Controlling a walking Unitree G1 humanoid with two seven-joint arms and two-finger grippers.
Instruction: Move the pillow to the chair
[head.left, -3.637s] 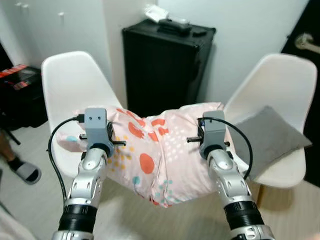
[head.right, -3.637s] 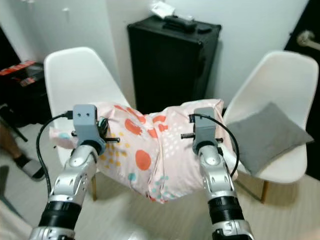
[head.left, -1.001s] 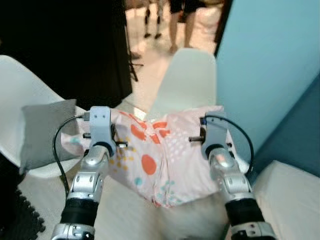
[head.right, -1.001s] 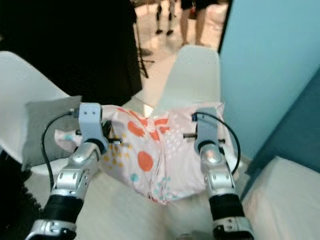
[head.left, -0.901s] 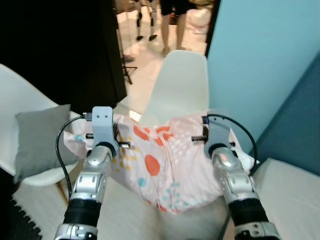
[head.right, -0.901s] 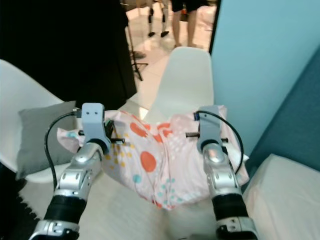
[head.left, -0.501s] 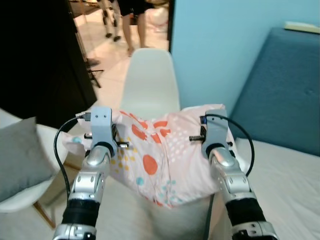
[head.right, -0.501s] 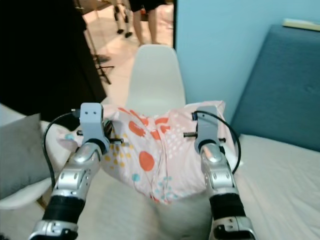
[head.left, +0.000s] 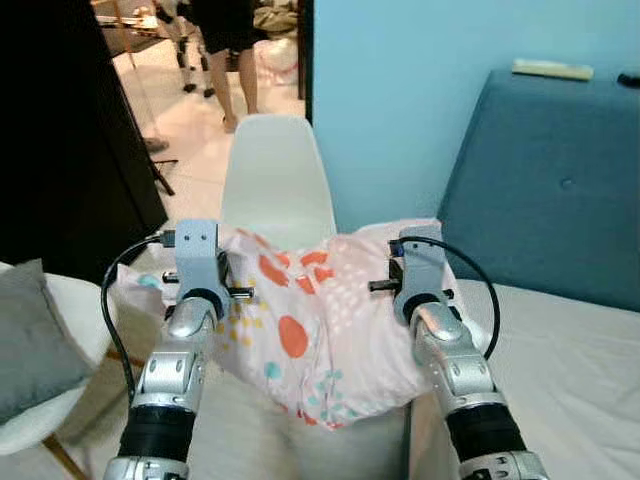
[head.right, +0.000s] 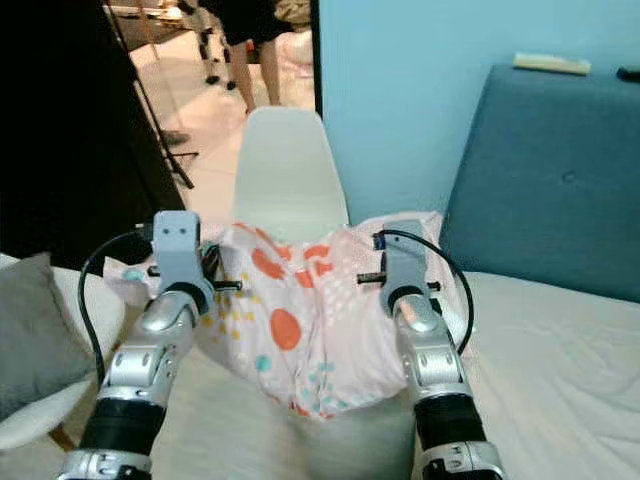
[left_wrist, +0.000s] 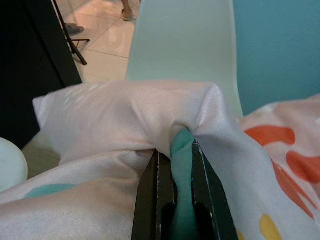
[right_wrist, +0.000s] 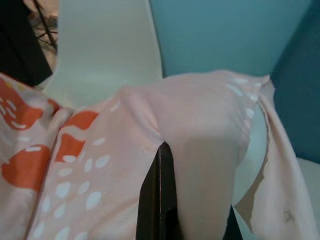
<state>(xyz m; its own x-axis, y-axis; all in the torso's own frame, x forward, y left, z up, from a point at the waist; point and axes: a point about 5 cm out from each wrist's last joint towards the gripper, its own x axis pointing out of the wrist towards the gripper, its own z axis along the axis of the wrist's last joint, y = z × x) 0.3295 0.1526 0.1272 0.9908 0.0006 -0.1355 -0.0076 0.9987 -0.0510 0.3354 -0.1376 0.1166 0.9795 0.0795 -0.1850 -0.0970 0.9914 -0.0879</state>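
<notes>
A pink pillow (head.left: 310, 320) with orange and teal spots hangs in the air between my two arms. My left gripper (left_wrist: 175, 150) is shut on a bunched corner of it, pinching teal and pink cloth. At the other upper corner my right gripper (right_wrist: 192, 165) is also shut on the pink cloth. A white chair (head.left: 275, 170) with a bare backrest stands straight ahead, just beyond the pillow; the pillow hides its seat.
Another white chair (head.left: 70, 300) at the left holds a grey cushion (head.left: 30, 345). A blue padded headboard (head.left: 560, 190) and white bed (head.left: 570, 370) lie to the right. A light blue wall (head.left: 400, 90) rises behind the chair. A person's legs (head.left: 225, 50) stand in the doorway.
The camera has swung right: the black case and one of the first chairs left the picture, and the white chair by the blue wall came to the middle. Both grippers keep their hold on the pillow.
</notes>
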